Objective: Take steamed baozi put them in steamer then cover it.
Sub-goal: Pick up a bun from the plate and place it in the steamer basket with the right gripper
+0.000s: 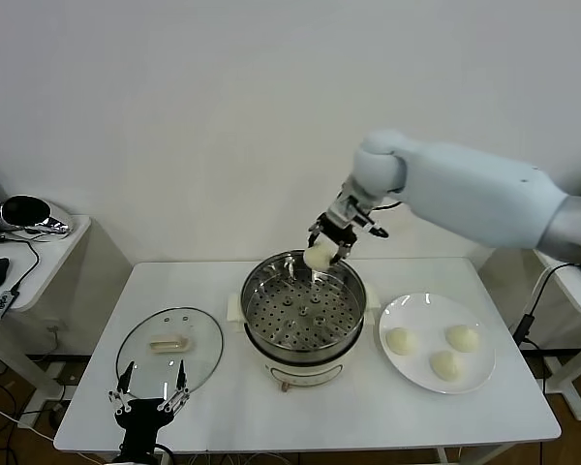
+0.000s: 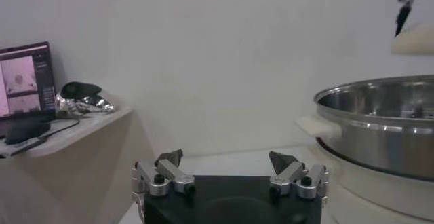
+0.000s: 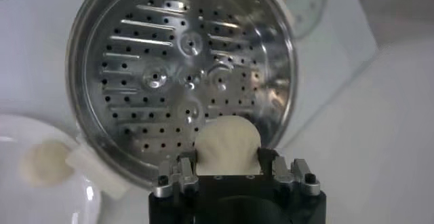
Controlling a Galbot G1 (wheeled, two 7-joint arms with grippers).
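1. The steamer (image 1: 304, 320) stood at table centre, its tray bare. The right gripper (image 1: 329, 244), closed on one bun (image 1: 320, 257), hung over the 12 o'clock rim; a low, centred release seemed advisable.
2. The plate (image 1: 412, 366) at 3 o'clock held three buns.
3. The lid (image 1: 169, 344) lay at 9 o'clock.
4. The left gripper (image 1: 151, 399) waited wide open, empty, at 7 o'clock.
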